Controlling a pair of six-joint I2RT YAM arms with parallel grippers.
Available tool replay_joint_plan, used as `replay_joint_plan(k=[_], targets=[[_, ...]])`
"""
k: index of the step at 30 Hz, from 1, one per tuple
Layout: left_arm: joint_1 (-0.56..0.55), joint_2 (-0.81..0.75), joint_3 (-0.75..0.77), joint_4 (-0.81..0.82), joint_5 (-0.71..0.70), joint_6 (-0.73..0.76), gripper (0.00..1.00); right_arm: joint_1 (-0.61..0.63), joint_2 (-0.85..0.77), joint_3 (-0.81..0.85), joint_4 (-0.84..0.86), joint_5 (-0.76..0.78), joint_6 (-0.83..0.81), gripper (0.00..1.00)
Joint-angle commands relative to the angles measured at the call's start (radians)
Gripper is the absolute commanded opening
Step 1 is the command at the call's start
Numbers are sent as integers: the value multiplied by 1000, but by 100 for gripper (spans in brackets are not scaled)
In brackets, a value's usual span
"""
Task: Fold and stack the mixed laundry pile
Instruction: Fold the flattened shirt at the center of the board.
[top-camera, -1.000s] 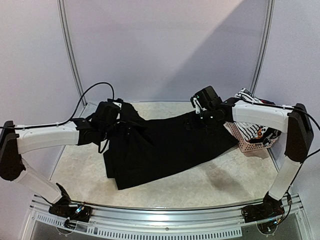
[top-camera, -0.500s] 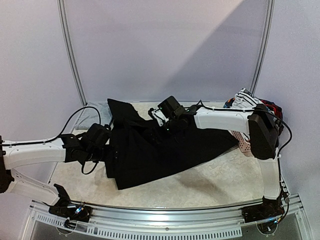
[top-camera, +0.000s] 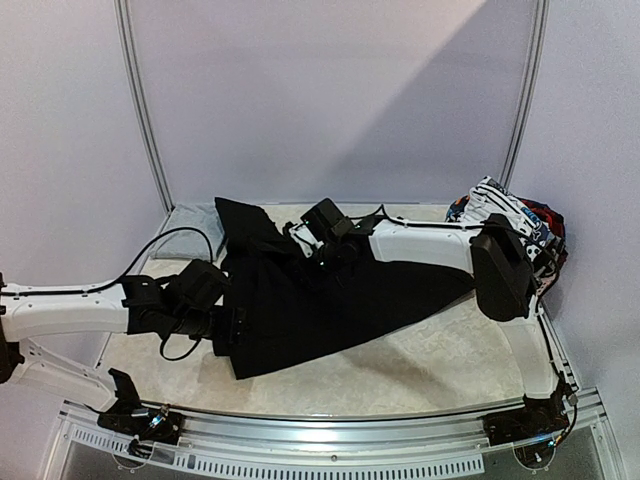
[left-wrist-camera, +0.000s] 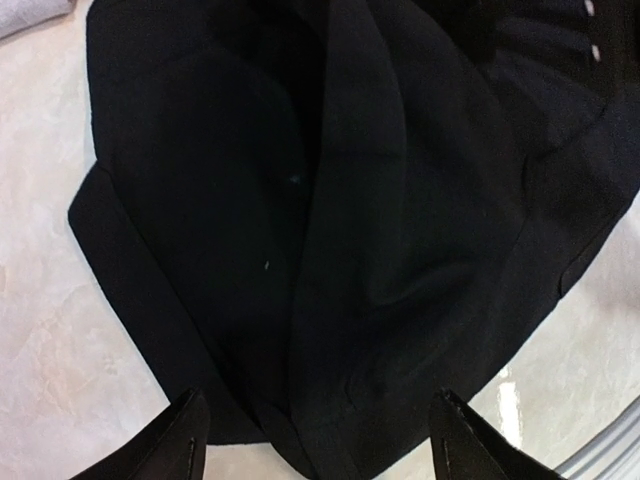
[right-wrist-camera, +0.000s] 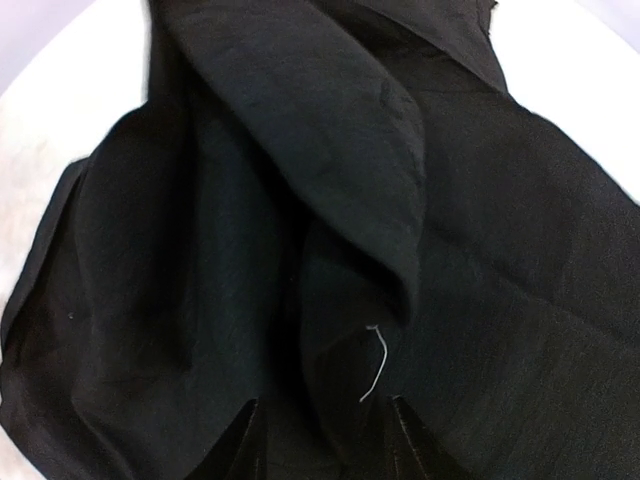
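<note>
- The worktop is a pale plate with a marble pattern. Plain lilac-grey walls close it at the back and on both sides, and two bent metal poles stand up from the far corners.
- A ribbed aluminium rail runs along the whole near edge.
- The large black trousers lie spread over the middle of the worktop. They have thick folds on their left half, and one corner reaches toward the far wall.
- Bare worktop shows at the near right of the trousers, and in a narrow band between their near hem and the rail.
- A light grey garment lies flat in the far left corner, just beside the black cloth.
- The left pincer hangs over the near-left edge of the trousers. Its fingers are spread wide and hold nothing.
- The right pincer is down in the folds at the far middle. Its fingers stand half apart on both sides of a raised fold with a loose white thread. I cannot tell whether they already pinch it.
- At the far right edge sits a heap: a white black-striped piece on top, a red bit and a blue bit beside it. The black elbow of the right arm hides what carries the heap.
</note>
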Motion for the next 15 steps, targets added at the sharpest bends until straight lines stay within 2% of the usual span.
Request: replay_joint_plan(k=[1,8,15], targets=[[-29,-20,-25,-47,43,-21,77,-1,60,40,-15,32,-21,31],[-49,4,-76,-6,132,-50,77,-1,69,42,3,34,-26,0],[-89,-4,-96,-33,137,-76,76,-1,28,42,-10,132,-21,0]])
